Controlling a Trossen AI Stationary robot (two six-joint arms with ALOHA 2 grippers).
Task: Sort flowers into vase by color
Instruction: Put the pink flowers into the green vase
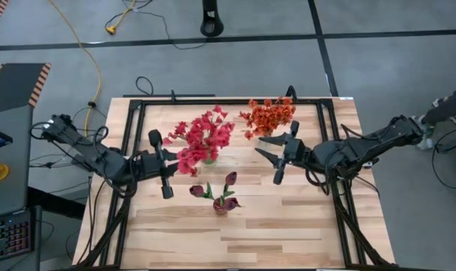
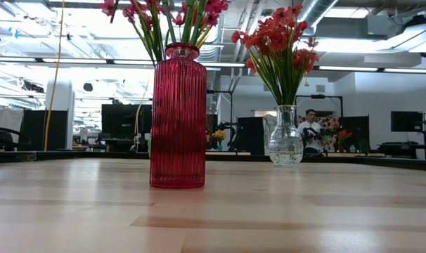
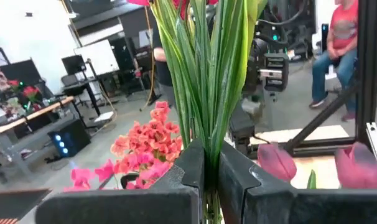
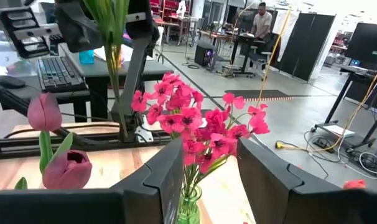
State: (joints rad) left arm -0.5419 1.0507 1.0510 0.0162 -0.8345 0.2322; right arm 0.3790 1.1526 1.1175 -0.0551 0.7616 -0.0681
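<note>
Flowers: pinkish-red bunch just beside left claw, which pinches green stalks. Right claw spread, empty. Lower stalks straight; release once seated.

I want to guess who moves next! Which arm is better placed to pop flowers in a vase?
Left, probably. The left gripper is already shut on a bunch of green stalks, right beside the pink flowers. The right gripper is open and empty, near the orange flowers.

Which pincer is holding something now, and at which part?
Left pincer is shut on green stalks of the pinkish-red flowers. Right pincer is open and holds nothing.
</note>
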